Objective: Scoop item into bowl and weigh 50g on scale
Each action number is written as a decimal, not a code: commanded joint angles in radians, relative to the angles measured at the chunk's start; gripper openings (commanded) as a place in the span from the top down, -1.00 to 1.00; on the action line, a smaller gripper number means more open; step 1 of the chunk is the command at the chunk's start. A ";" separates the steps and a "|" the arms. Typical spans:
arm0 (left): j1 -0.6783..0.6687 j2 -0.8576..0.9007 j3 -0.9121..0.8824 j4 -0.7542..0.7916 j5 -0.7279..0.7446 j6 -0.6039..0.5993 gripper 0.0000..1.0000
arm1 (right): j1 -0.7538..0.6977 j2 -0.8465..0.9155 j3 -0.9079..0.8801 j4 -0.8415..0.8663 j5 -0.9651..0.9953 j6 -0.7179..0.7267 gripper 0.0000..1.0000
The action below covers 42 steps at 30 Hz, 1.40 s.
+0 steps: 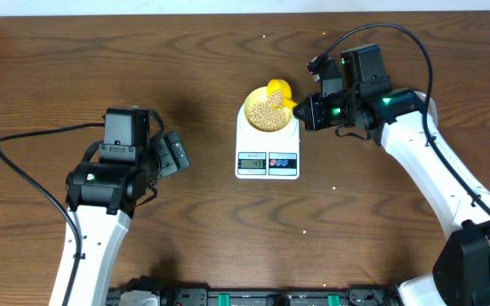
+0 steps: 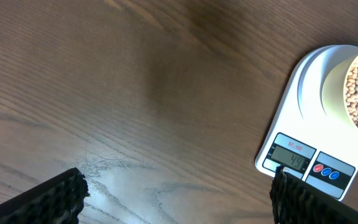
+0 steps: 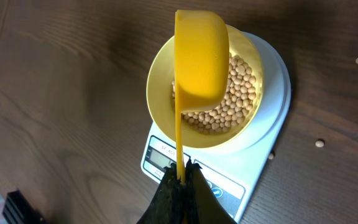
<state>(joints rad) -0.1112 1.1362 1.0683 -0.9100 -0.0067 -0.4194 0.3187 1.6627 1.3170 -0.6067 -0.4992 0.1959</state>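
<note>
Pinching the scoop (image 3: 201, 59) over the bowl (image 3: 157, 87) of beans (image 3: 235, 93) on the scale (image 3: 272, 118), the right gripper (image 3: 180, 180) hovers; the left gripper (image 2: 179, 196) gapes wide nearby.

arms (image 1: 92, 246) white, joints (image 1: 94, 184) black | green LEDs (image 1: 340, 109) | black cables (image 1: 24, 140) — left claw (image 2: 176, 185) ribbed

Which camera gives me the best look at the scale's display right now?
Left wrist: the display faces the camera up close, digits readable. Overhead shows it as a tiny grey window. Right wrist has it partly hidden behind the scoop handle and fingers.
</note>
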 commanded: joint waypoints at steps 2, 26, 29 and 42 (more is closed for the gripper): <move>0.006 0.001 0.011 -0.002 -0.017 -0.001 -0.93 | 0.010 0.010 -0.003 0.001 0.004 -0.038 0.98; 0.006 0.001 0.011 -0.002 -0.017 -0.001 -0.93 | 0.011 0.010 -0.003 0.001 0.023 -0.090 0.98; 0.006 0.001 0.011 -0.002 -0.017 -0.001 -0.93 | 0.011 0.010 -0.003 0.001 0.024 -0.109 0.98; 0.006 0.001 0.011 -0.002 -0.017 -0.001 -0.92 | 0.011 0.010 -0.003 0.001 0.030 -0.135 0.98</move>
<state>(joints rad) -0.1112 1.1362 1.0683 -0.9100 -0.0067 -0.4194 0.3187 1.6627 1.3170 -0.6071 -0.4717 0.0856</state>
